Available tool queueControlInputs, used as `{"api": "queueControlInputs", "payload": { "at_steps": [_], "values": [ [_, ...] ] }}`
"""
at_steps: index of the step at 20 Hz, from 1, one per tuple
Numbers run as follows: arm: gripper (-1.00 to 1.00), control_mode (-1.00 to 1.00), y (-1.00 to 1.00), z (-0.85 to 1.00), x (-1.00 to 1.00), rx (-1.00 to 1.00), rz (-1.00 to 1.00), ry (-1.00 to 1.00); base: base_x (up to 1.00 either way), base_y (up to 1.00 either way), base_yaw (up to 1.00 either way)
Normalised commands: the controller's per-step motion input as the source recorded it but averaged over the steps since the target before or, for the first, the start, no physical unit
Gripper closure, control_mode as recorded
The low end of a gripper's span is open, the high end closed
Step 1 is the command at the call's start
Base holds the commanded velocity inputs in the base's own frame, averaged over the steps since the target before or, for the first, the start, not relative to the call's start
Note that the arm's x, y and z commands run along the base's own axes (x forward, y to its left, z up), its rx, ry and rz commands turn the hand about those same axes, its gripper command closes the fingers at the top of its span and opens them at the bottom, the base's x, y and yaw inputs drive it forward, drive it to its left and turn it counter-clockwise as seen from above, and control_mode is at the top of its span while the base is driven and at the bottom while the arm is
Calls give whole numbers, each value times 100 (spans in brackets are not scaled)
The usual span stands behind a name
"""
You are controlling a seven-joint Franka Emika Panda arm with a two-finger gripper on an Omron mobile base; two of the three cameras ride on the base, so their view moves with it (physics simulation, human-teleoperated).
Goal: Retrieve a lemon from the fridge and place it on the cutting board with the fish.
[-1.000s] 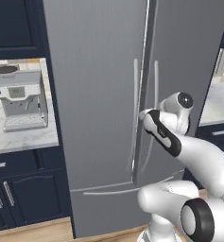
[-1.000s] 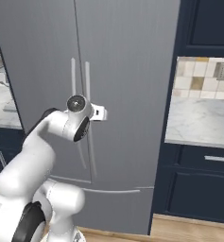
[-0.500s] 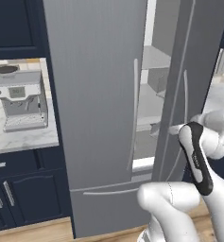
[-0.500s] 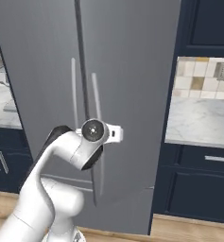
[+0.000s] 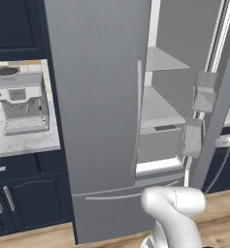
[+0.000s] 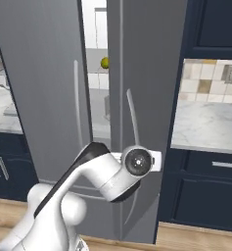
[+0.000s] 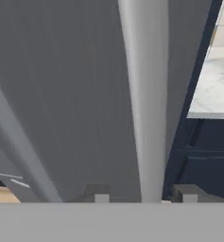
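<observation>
The small round yellow lemon (image 6: 104, 62) sat on an upper shelf inside the tall grey steel fridge (image 5: 102, 121), visible through its part-open right door. Light, firm and prone to roll, it would likely suit a hold across its middle. The two-finger gripper (image 7: 142, 194) stood with its fingertips apart either side of the long curved door handle (image 7: 144, 104), not clamped.

Narrow gap beside fridge (image 6: 44, 73) door (image 6: 147, 98)

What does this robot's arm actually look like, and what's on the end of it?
The arm is glossy white, made of fat rounded tube sections with dark bands at the joints and a round dark-centred cap on the wrist. The gripper ends in two small dark grey square fingertips.
</observation>
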Motion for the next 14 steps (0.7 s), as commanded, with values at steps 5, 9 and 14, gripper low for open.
{"api": "queueControlInputs", "payload": {
  "at_steps": [5, 9, 14],
  "values": [
    [-100, -100, -15, 2, -25, 0, 0, 1, 0, 0, 0],
    [-100, -100, 21, 22, -45, -10, 0, 0, 0, 0, 0],
    [-100, -100, 68, 44, -48, -36, -3, -1, 0, 0, 0]
  ]
}}
